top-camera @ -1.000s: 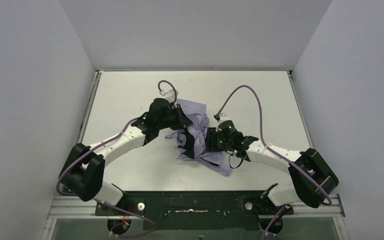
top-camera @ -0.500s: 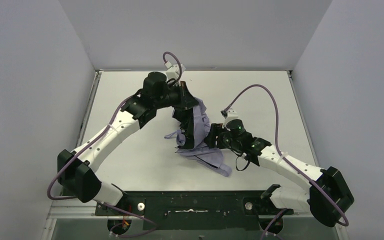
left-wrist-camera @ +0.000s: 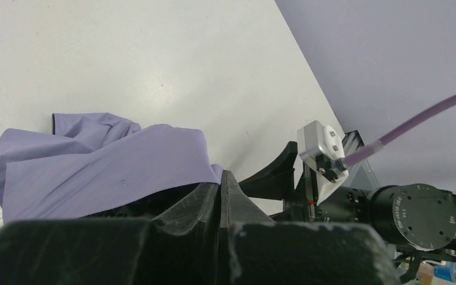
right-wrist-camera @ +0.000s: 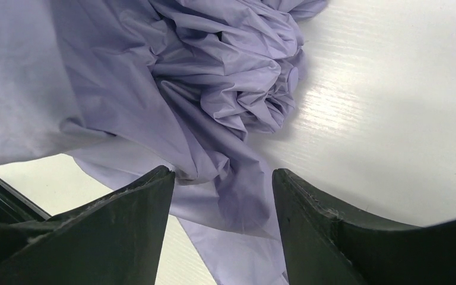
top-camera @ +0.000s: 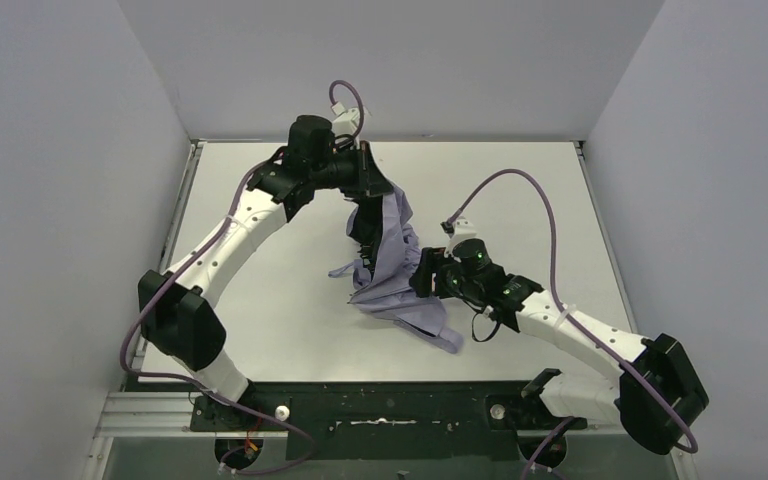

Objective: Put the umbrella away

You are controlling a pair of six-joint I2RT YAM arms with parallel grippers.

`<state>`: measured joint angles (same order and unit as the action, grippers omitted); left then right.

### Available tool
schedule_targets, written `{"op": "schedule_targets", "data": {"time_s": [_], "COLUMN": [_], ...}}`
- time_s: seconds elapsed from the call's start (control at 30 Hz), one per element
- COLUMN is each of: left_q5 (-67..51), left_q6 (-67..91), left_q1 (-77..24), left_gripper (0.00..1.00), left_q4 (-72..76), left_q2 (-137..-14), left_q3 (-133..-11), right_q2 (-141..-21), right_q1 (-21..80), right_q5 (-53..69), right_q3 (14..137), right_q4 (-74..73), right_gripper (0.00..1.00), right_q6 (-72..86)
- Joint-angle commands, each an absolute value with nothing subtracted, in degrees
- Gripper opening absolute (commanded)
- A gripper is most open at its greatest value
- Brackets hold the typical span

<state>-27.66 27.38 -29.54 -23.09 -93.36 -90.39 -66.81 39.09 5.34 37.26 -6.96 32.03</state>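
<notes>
The left hand (left-wrist-camera: 221, 179), clenched on the umbrella (top-camera: 392, 262), held it raised above the table (top-camera: 260, 200). The right hand (right-wrist-camera: 219, 199) stood released, jaws apart against it.

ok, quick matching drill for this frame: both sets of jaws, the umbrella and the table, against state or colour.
1 left jaws
2 right jaws
3 umbrella
4 table

a white
b open, near the umbrella
c shut on the umbrella
d lavender, crumpled

Pairs: 1-c, 2-b, 3-d, 4-a
</notes>
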Motion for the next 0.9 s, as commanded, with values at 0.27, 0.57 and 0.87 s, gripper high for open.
{"op": "schedule_targets", "data": {"time_s": [0.27, 0.57, 0.87], "left_q5": [-35.03, -31.41, -28.43], "left_q6": [27.02, 22.35, 19.4], "left_q1": [-23.44, -21.56, -20.93], "left_gripper": [0.0, 0.01, 0.17], "left_q4": [-21.16, -28.37, -34.51], "left_q2": [-103.79, -116.6, -127.26], "left_q3": [-102.26, -115.46, -123.14], "right_q2": [-61.51, -65.35, -69.35], "right_q1": [39.33, 38.85, 38.1], "right_q5": [7.09, 12.66, 14.08], "right_q3": [37.9, 41.26, 45.75], "right_q4": [-1.01, -4.66, -5.02], "right_gripper": [0.67, 0.71, 0.75], "right_q6": [29.48, 24.95, 19.31]}}
